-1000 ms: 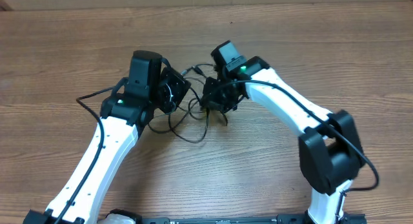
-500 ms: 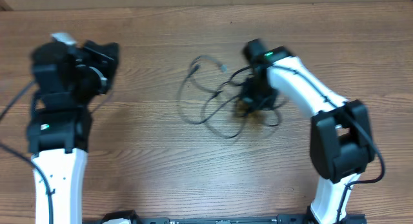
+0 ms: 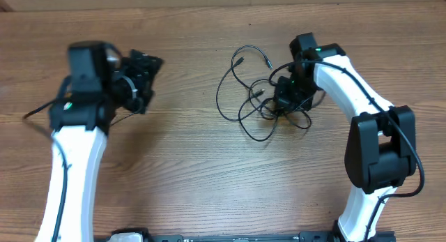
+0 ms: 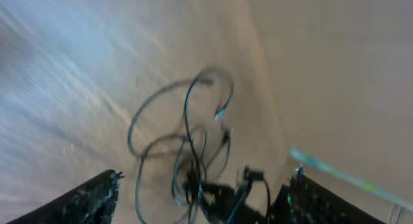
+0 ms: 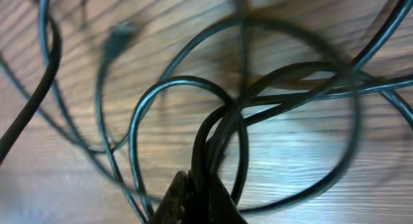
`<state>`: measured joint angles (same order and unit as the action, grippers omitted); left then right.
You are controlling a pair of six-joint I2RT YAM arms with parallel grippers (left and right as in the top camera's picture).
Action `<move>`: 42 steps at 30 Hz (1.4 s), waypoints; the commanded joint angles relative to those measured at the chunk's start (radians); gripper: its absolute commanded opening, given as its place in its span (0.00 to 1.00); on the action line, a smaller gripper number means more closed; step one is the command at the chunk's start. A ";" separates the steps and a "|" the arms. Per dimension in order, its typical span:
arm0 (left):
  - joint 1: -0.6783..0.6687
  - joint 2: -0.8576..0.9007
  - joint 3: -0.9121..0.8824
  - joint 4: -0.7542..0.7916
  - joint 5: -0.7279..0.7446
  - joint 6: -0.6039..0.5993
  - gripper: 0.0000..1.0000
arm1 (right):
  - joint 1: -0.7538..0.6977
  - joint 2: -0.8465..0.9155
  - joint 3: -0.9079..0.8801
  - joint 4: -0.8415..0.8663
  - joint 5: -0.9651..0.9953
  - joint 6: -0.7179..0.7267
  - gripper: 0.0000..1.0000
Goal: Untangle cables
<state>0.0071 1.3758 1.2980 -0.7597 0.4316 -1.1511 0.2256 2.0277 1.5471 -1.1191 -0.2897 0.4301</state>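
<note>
While in right hand (image 3: 286,96), cables (image 5: 226,110) on table (image 3: 209,179).

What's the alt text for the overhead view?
Tangle of thin black cables on a wooden table, with the right arm's fingers down in its right side. The left arm's fingers are off to the left, clear of the cables.

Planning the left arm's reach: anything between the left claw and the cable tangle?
No. The overhead view shows only bare wooden table between the left claw and the cables.
</note>
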 commanded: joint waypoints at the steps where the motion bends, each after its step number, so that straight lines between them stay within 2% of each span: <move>1: -0.048 0.109 0.010 0.036 0.195 -0.093 0.89 | 0.018 0.005 -0.005 0.003 -0.038 -0.047 0.04; 3: -0.071 0.163 0.010 0.080 0.262 -0.095 0.87 | 0.018 0.005 -0.005 0.002 -0.038 -0.047 0.04; 8: -0.142 0.337 0.010 0.156 0.420 -0.138 0.73 | 0.018 0.005 -0.005 0.006 -0.038 -0.046 0.04; 14: -0.212 0.505 0.010 0.272 0.558 -0.175 0.74 | 0.019 0.005 -0.005 0.006 -0.039 -0.046 0.04; 18: -0.266 0.591 0.010 0.436 0.581 -0.217 0.70 | 0.021 0.005 -0.005 0.007 -0.038 -0.046 0.04; 27: -0.370 0.712 0.010 0.635 0.573 -0.267 0.53 | 0.021 0.005 -0.005 0.007 -0.038 -0.046 0.04; 29: -0.386 0.727 0.010 0.660 0.568 -0.278 0.47 | 0.021 0.005 -0.005 0.007 -0.038 -0.045 0.04; 30: -0.392 0.731 0.010 0.662 0.561 -0.278 0.38 | 0.021 0.005 -0.005 0.006 -0.038 -0.045 0.04; 31: -0.395 0.732 0.010 0.657 0.541 -0.277 0.25 | 0.021 0.005 -0.005 0.006 -0.038 -0.045 0.04; 32: -0.396 0.733 0.010 0.655 0.525 -0.272 0.04 | 0.021 0.005 -0.005 0.006 -0.038 -0.045 0.04; 37: -0.363 0.726 0.010 0.664 0.522 -0.266 0.04 | 0.018 0.005 -0.005 0.002 -0.026 -0.044 0.04; 42: -0.277 0.664 0.011 0.663 0.526 -0.224 0.05 | -0.006 0.005 -0.005 -0.040 0.111 -0.038 0.04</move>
<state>-0.3283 2.0941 1.2987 -0.1001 0.9653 -1.4105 0.2417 2.0285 1.5463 -1.1473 -0.2729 0.3916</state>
